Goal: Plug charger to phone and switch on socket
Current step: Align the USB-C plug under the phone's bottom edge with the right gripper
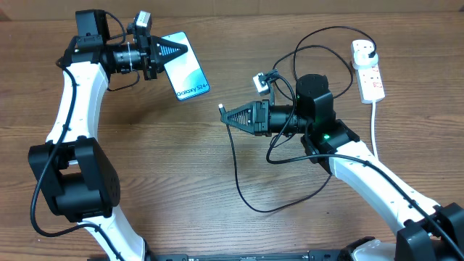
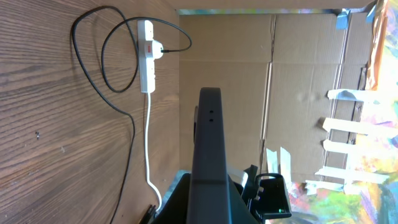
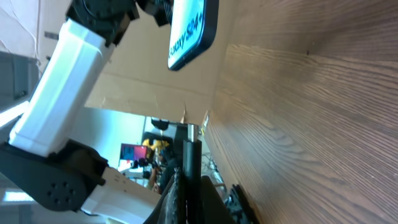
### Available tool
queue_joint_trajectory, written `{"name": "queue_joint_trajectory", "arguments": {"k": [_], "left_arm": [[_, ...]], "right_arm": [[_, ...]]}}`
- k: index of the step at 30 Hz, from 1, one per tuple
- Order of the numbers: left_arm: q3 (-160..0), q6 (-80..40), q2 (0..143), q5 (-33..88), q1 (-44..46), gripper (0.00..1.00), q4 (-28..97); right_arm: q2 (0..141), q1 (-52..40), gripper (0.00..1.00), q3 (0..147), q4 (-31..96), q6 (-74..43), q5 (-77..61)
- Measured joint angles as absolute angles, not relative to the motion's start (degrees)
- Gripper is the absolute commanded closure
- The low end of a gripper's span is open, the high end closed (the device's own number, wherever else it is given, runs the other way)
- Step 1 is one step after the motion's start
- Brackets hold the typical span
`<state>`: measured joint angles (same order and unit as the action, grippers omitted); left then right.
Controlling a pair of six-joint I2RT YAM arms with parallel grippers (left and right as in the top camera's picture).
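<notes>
My left gripper [image 1: 172, 51] is shut on the phone [image 1: 187, 67] and holds it above the table, with the blue "Galaxy S24" screen facing up. In the left wrist view the phone [image 2: 208, 124] shows edge-on between the jaws [image 2: 208, 196]. My right gripper [image 1: 227, 116] is shut on the charger's connector end [image 1: 221, 108], and the tip points to the back, below and to the right of the phone. The black cable [image 1: 239, 181] loops back to its plug [image 1: 371, 51] in the white socket [image 1: 368, 72]. In the right wrist view the jaws [image 3: 186, 183] pinch the thin connector [image 3: 191, 134], with the phone [image 3: 194, 28] ahead.
The socket's thick white cord [image 1: 374, 123] runs toward the table's front on the right, and shows in the left wrist view [image 2: 148, 143] below the socket [image 2: 146, 56]. Cable loops [image 1: 304, 51] lie behind my right arm. Cardboard walls [image 2: 261, 81] border the table.
</notes>
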<state>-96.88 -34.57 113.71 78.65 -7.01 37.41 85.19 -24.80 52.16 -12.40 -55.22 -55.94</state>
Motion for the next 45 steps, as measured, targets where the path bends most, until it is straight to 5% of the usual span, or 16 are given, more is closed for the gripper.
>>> {"name": "queue_joint_trajectory", "arguments": {"k": [45], "left_arm": [[-96.9,-34.6,113.7,77.1,-4.8,0.96,37.2]], "right_arm": [[89.6,-29.1,0.96,52.1,-23.5,-63.9,-52.4]]}}
